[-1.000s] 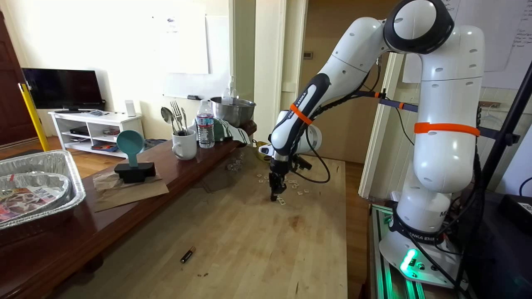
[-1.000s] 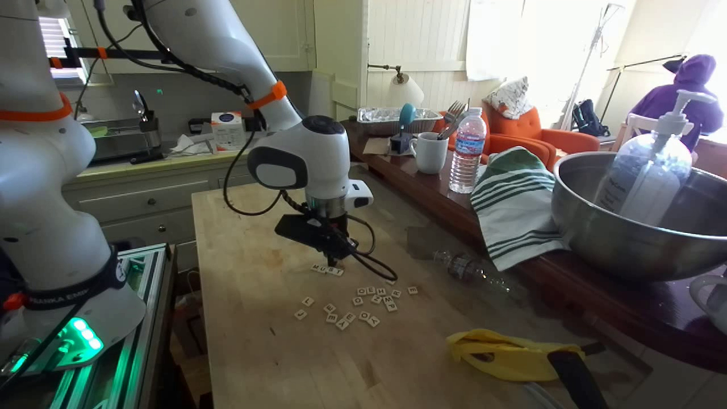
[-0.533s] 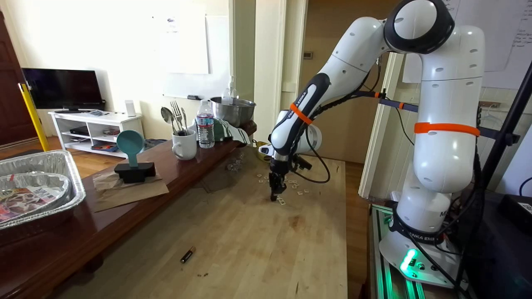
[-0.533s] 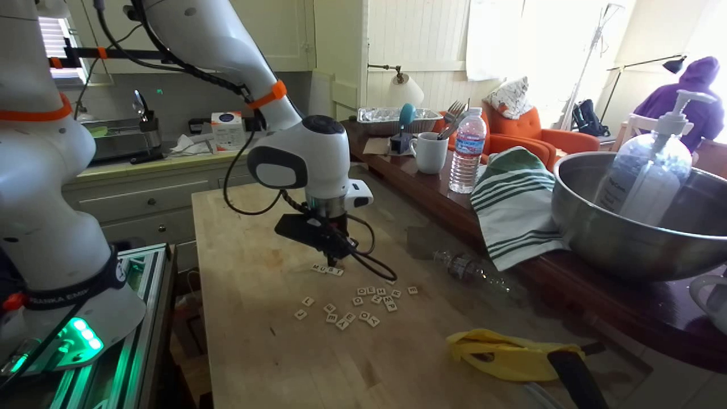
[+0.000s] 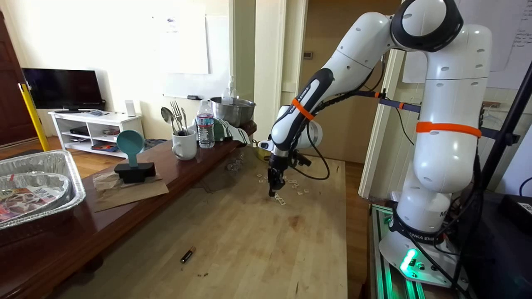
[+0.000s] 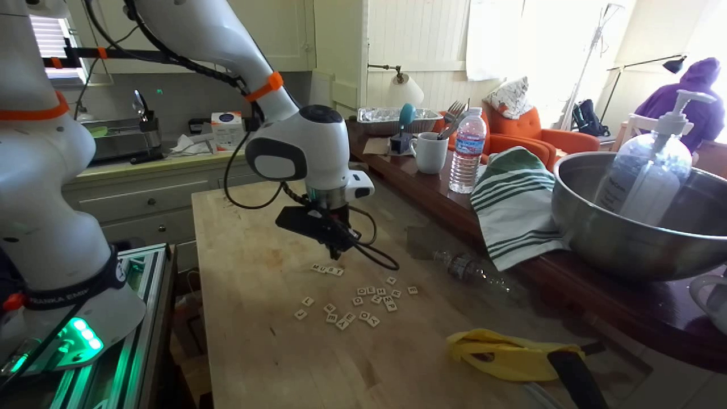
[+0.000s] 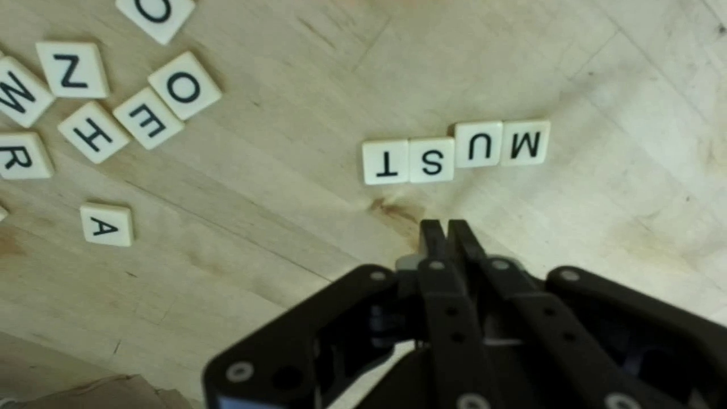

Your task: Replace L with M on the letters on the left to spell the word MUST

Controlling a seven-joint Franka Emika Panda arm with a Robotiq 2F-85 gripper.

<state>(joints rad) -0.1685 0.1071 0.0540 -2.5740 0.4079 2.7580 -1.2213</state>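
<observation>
Small pale letter tiles lie flat on the wooden table. In the wrist view the M tile (image 7: pixel 525 143), U tile (image 7: pixel 478 145), S tile (image 7: pixel 431 160) and T tile (image 7: pixel 386 162) form a touching row, seen upside down, with M and U offset slightly from S and T. The row also shows in an exterior view (image 6: pixel 336 271). A tile that looks like an L (image 6: pixel 308 301) lies apart from the row. My gripper (image 7: pixel 444 224) has its fingers together with only a thin gap and nothing between them. Its tips (image 6: pixel 335 255) hover just above the table beside the row.
Several loose tiles, such as the O tile (image 7: pixel 184 86) and A tile (image 7: pixel 107 224), lie to one side. A clear plastic bottle (image 6: pixel 468 267) and a yellow object (image 6: pixel 505 355) lie on the table. A raised dark wooden ledge (image 5: pixel 124 216) borders it. A battery (image 5: pixel 188 254) lies further off.
My gripper has risen a little and shifted slightly back from the row, uncovering more of the tiles. The tiles in the row look unmoved. The gripper holds nothing now.
</observation>
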